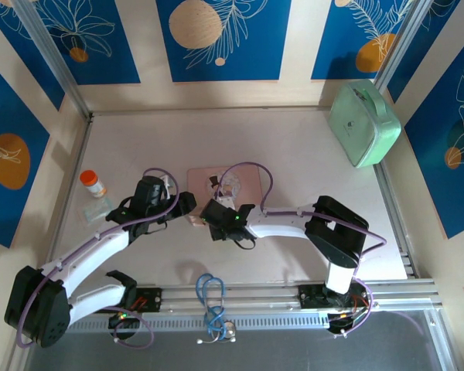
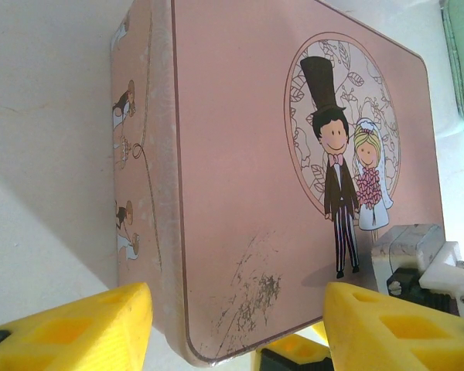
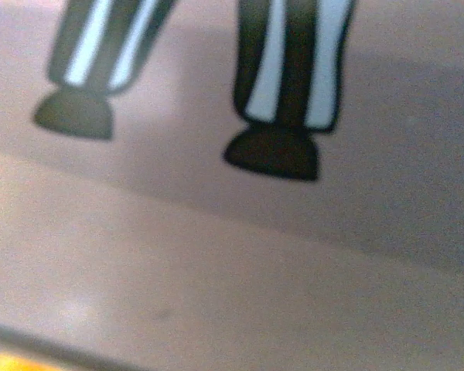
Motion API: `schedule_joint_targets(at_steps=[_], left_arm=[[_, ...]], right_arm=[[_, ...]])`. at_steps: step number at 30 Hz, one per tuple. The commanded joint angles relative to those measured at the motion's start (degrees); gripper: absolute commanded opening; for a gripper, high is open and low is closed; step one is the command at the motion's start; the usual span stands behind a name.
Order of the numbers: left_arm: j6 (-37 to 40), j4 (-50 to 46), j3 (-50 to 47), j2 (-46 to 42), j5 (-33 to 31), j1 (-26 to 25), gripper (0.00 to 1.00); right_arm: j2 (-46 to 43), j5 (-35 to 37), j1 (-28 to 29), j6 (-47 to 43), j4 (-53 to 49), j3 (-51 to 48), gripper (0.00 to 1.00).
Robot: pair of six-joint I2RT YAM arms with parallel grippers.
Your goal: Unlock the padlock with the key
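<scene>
1. From above: my left hand (image 1: 184, 205) and my right hand (image 1: 215, 215) sit close together at the near edge of the pink tin (image 1: 251, 189) on the desk (image 1: 294, 154). I think the lock job is there. I cannot find the padlock, so I cannot tell which way it points.
2. Left wrist: my left hand is open. Its yellow fingers (image 2: 77, 328) sit on each side of the tin's near corner, maybe to steady it. The tin's long side runs from left to right.
3. Right wrist: I hover very close over the lid, above the drawn shoes (image 3: 272, 153). I cannot tell if my right hand is open or closed.
</scene>
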Motion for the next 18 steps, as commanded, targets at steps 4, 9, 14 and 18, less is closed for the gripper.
schedule_joint_targets(at_steps=[4, 9, 14, 18], left_arm=[[0.1, 0.8, -0.5, 0.2, 0.4, -0.4, 0.61], [0.0, 1.0, -0.3, 0.4, 0.5, -0.4, 0.61], [-0.1, 1.7, 0.1, 1.3, 0.9, -0.4, 0.6], [-0.2, 2.5, 0.0, 2.0, 1.2, -0.4, 0.6]], right_arm=[[0.0, 2.2, -0.3, 1.1, -3.8, 1.6, 0.32], [0.5, 3.8, 0.1, 3.0, -8.5, 3.1, 0.19], [1.3, 5.5, 0.7, 5.5, -15.0, 5.5, 0.1], [2.6, 6.6, 1.0, 8.1, -21.5, 8.4, 0.03]])
